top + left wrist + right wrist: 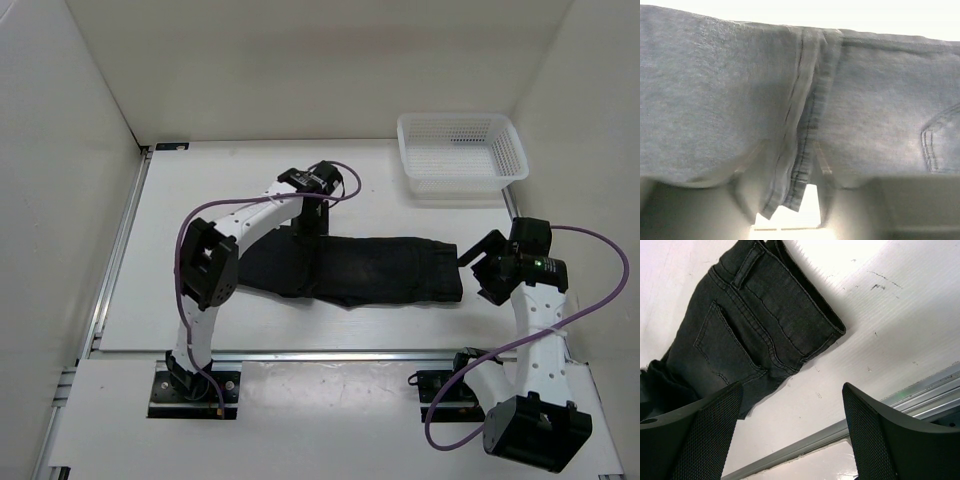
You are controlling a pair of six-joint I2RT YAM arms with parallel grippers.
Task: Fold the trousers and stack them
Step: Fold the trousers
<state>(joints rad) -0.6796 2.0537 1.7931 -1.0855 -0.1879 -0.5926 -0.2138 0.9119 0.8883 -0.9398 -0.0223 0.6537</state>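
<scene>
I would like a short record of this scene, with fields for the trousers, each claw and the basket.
trousers: black, folded into a band, lying across the table
left claw: at the trousers' far edge; half open
right claw: open, empty, beside the trousers' pocket end
basket: white mesh, far right corner, apart from the trousers
</scene>
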